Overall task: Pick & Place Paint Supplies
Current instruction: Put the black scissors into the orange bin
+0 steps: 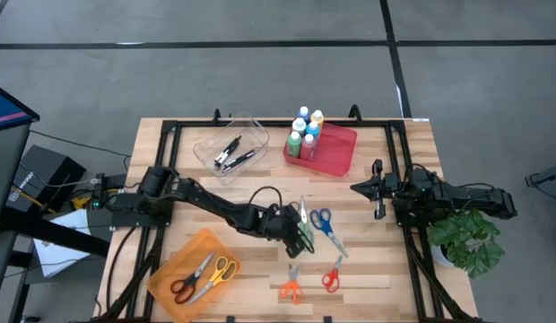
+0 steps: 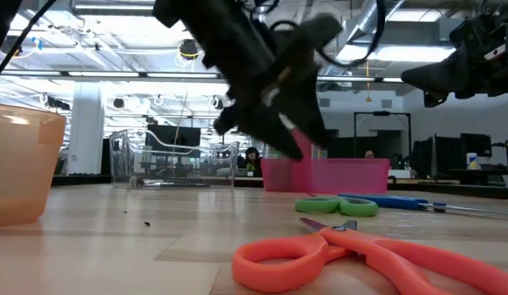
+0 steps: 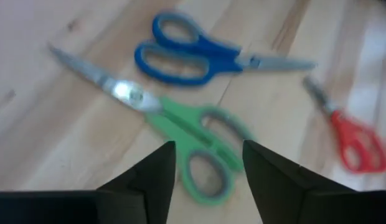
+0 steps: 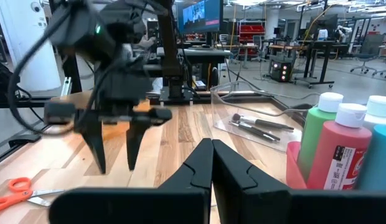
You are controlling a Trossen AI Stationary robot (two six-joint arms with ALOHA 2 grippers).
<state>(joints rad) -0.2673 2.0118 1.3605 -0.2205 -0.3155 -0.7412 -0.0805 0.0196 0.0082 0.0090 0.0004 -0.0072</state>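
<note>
The paint bottles [image 1: 305, 130] stand upright with white caps in a red tray [image 1: 336, 152] at the table's far middle; the right wrist view shows them too [image 4: 339, 143]. My left gripper [image 3: 208, 146] hangs open just above the green-handled scissors [image 3: 180, 124], which lie flat on the wood; its fingers stand on either side of the handle loops without touching. In the high view that gripper [image 1: 298, 226] is at mid table, next to the blue scissors [image 1: 323, 222]. My right gripper [image 4: 211, 149] waits shut at the table's right [image 1: 356, 187].
A clear bin [image 1: 231, 148] with cutting knives stands at the far left of centre. An orange bin [image 1: 193, 269] holding scissors sits near the front left. Orange scissors [image 1: 290, 289] and red scissors [image 1: 332, 278] lie near the front edge. A plant [image 1: 466, 238] is at the right.
</note>
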